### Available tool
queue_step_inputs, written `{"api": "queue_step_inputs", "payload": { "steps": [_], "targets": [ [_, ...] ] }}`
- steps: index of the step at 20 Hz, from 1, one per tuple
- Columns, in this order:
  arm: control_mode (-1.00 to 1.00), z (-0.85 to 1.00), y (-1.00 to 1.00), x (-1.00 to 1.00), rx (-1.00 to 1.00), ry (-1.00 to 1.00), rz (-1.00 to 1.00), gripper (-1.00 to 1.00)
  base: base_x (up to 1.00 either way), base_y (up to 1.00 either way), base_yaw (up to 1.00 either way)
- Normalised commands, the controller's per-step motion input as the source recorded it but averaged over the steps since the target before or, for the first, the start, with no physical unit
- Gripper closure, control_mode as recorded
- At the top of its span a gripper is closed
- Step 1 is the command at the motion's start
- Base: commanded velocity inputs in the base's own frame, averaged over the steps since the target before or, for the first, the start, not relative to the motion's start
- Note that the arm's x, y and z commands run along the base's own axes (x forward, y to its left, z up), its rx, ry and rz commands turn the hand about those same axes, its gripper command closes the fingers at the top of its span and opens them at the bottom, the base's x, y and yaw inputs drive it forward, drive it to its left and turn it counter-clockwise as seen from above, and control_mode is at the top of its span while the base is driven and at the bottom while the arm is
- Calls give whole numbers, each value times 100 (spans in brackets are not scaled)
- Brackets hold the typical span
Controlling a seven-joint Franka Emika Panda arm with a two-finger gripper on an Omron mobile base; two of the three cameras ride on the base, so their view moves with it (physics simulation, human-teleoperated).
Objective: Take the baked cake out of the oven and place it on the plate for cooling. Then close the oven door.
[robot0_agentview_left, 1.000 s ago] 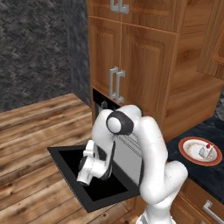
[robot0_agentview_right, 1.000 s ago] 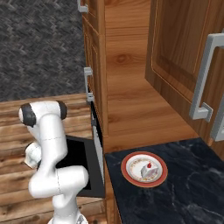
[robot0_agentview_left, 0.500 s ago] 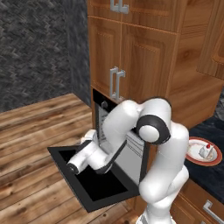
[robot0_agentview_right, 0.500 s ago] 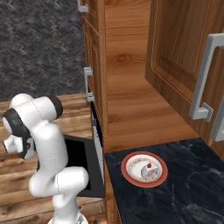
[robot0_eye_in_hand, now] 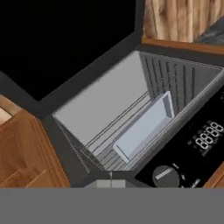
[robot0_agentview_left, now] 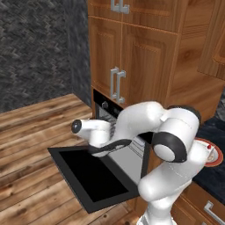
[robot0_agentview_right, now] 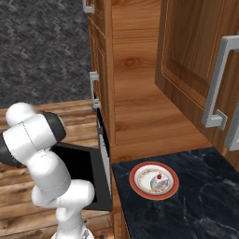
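Note:
The cake (robot0_agentview_right: 158,179), a small white wedge with a red dot, lies on the red-rimmed plate (robot0_agentview_right: 138,186) on the dark counter, far from my hand. In the left base view the plate (robot0_agentview_left: 216,159) peeks out behind my elbow. The oven door (robot0_agentview_left: 90,175) hangs fully open and flat, and the same oven door (robot0_eye_in_hand: 61,39) is the black panel in the hand view. My gripper (robot0_agentview_left: 110,146) hovers shut and empty above the door's hinge side, facing the oven (robot0_eye_in_hand: 131,109). The gripper (robot0_eye_in_hand: 110,183) looks at wire racks and a grey tray (robot0_eye_in_hand: 144,126) with nothing on it.
Wooden cabinets (robot0_agentview_left: 132,57) stand above the oven, with silver handles (robot0_agentview_left: 115,85). The control panel carries a round knob (robot0_eye_in_hand: 164,175) and a display (robot0_eye_in_hand: 209,134). Wood floor (robot0_agentview_left: 30,132) spreads left of the door. A dark stone wall (robot0_agentview_right: 42,46) stands behind.
My arm has swung: the elbow moved right and slightly down, the forearm now stretches left, and the hand rose from low over the door. Jaws stayed shut. Cake, plate and door are unchanged.

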Motion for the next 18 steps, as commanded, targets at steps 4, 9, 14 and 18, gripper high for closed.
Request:
{"api": "queue_step_inputs", "payload": {
  "steps": [4, 9, 14, 18],
  "targets": [
    [-100, 0, 4, 4, -8, 74, 0, 100, 0, 0, 0],
    [-100, 0, 19, -17, -20, 50, 0, -100, 0, 0, 0],
    [-100, 0, 14, -59, -13, 6, 0, -100, 0, 0, 0],
    [-100, 0, 0, -80, 0, -23, 0, -100, 0, 0, 0]
  ]
}}
